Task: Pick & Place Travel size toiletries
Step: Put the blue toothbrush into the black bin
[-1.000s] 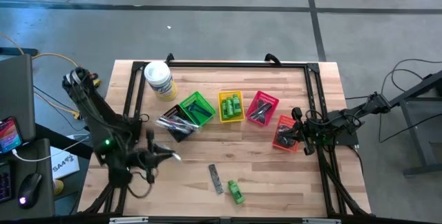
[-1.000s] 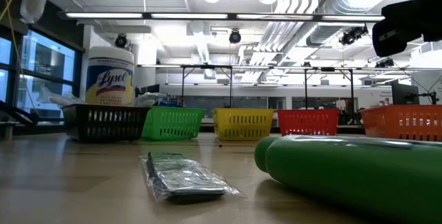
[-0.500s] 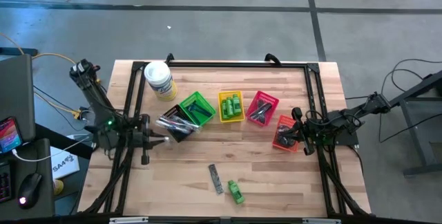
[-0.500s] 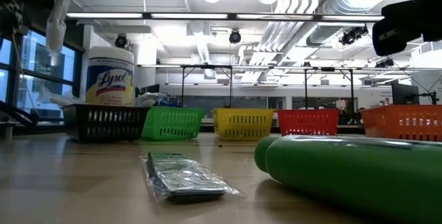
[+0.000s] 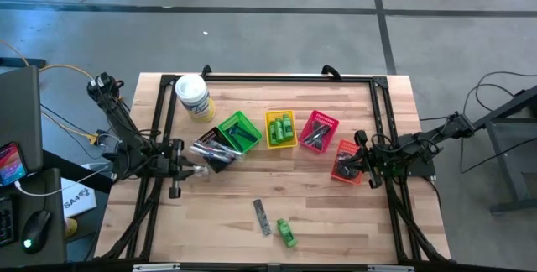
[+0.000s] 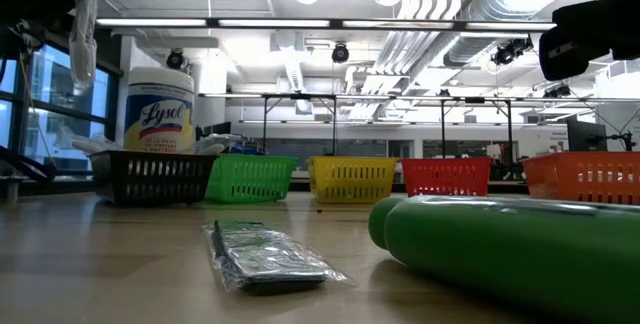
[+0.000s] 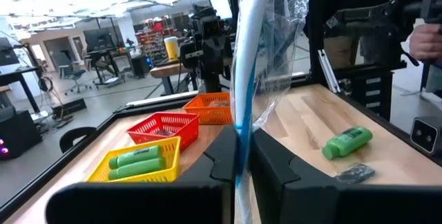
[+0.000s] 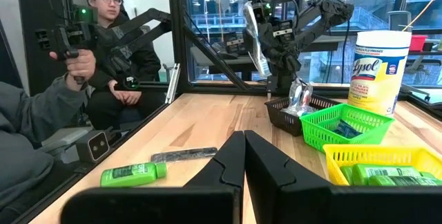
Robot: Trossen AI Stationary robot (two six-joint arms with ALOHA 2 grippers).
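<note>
My left gripper (image 5: pixel 191 170) is level beside the black basket (image 5: pixel 216 150), shut on a clear-wrapped slim stick (image 7: pixel 247 37) with a blue and white core. A green mini bottle (image 5: pixel 288 232) and a dark wrapped comb (image 5: pixel 263 217) lie flat on the wood near the front edge. More green bottles lie in the yellow basket (image 5: pixel 281 128). My right gripper (image 5: pixel 357 164) waits shut by the orange basket (image 5: pixel 348 161), touching nothing. My left gripper pinches the wrapped stick's lower part (image 7: pixel 239 113) between its two fingers (image 7: pixel 276 165). The fingers come level from the table's left side and lie across the stick. The stick stands nearly upright, rising above the fingers, clear of the table.
A row of baskets crosses the table's middle: black, green (image 5: pixel 239 131), yellow, red (image 5: pixel 319 131), orange. A white tub with a yellow label (image 5: pixel 193 97) stands at the far left. A black frame borders the table. People sit beyond the table (image 8: pixel 103 51).
My left gripper, still shut on the stick, has drawn back from the front of the table toward the far edge and a little to the left, ending beside the black basket. Its wrist has turned level and rolled, bringing the stick upright.
</note>
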